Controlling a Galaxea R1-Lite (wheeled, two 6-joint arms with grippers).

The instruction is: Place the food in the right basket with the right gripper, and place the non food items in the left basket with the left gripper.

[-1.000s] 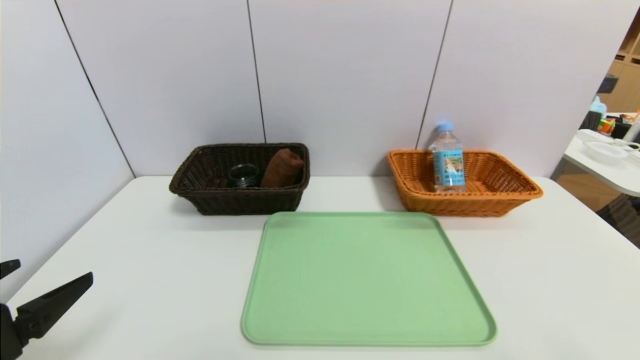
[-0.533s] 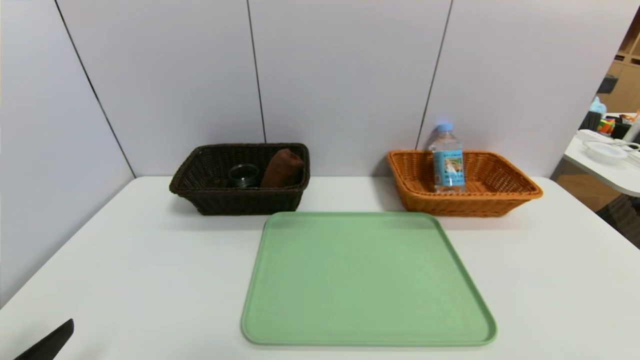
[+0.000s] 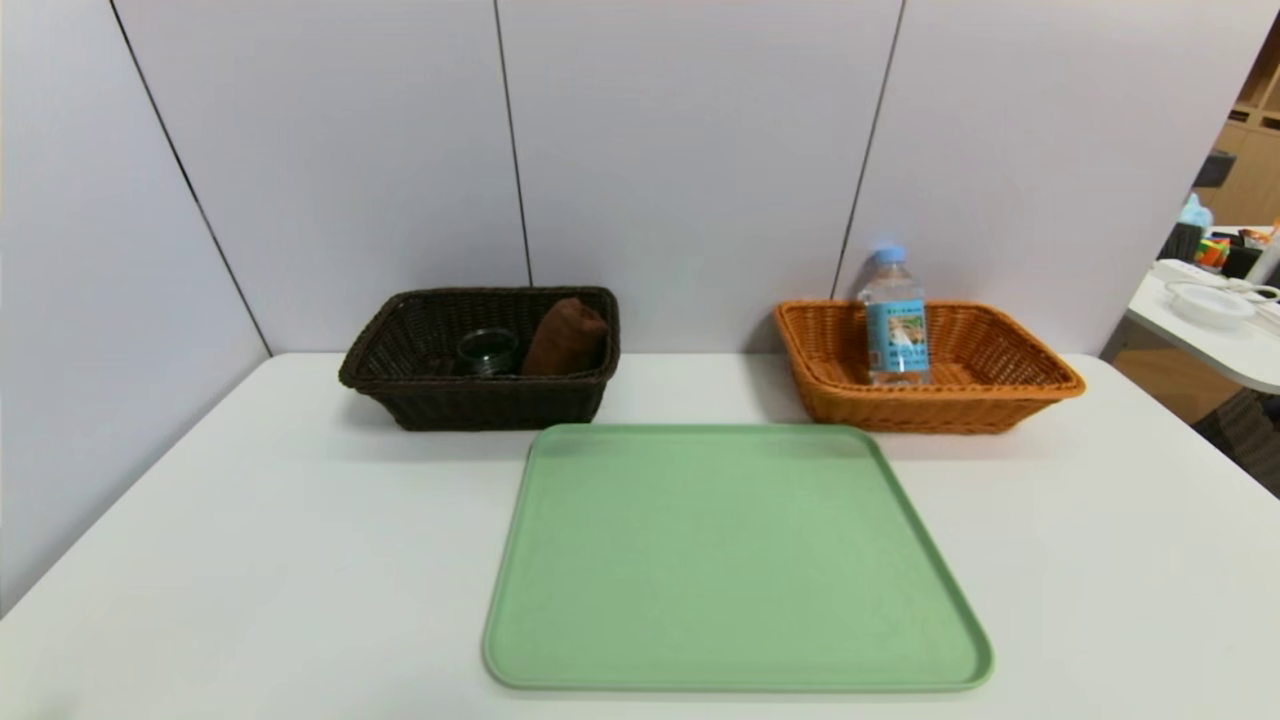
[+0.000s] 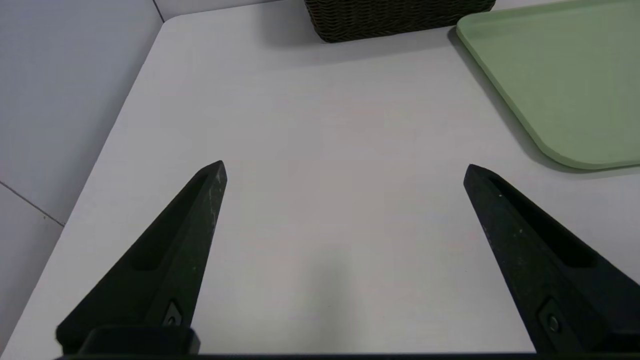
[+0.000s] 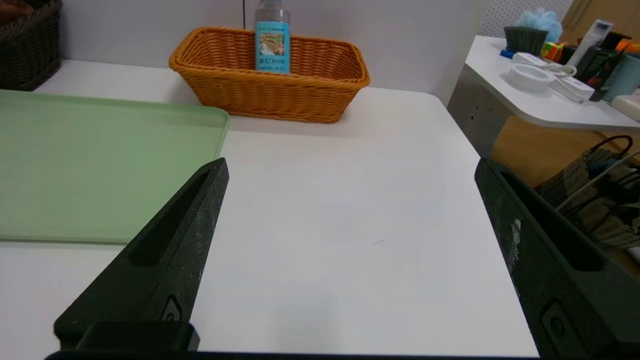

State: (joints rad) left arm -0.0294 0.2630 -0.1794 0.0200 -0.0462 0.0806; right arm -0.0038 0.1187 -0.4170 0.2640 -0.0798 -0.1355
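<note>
Judging from how things lie, the sorting looks finished, and no step seems in hand. Nearest, the left gripper (image 4: 345,172) hangs over bare table (image 4: 310,150) with its jaws spread wide and nothing between them; the right gripper (image 5: 350,167) hangs likewise over the table's right side, jaws wide and empty. Neither shows in the head view, so both sit close to the robot's body, near the table's front edge.

Next out lies the green tray (image 3: 735,560), and nothing rests on it. Beyond it, at the wall, the dark basket (image 3: 480,400) on the left holds a small dark jar (image 3: 487,350) and a brown roll (image 3: 565,335) leaning on its right wall. The orange basket (image 3: 930,405) on the right holds a bottle (image 3: 895,320) standing upright.

With the tray bare, the next move probably calls for nothing more than parking both arms; if another item turned up, the matching gripper would have to reach forward over the tray.

Only the head view looks fully into the dark basket; the left wrist view catches just its front wall. Only the wrist views show the fingers. The right wrist view alone shows a bag (image 5: 590,200) on the floor beside the table.
</note>
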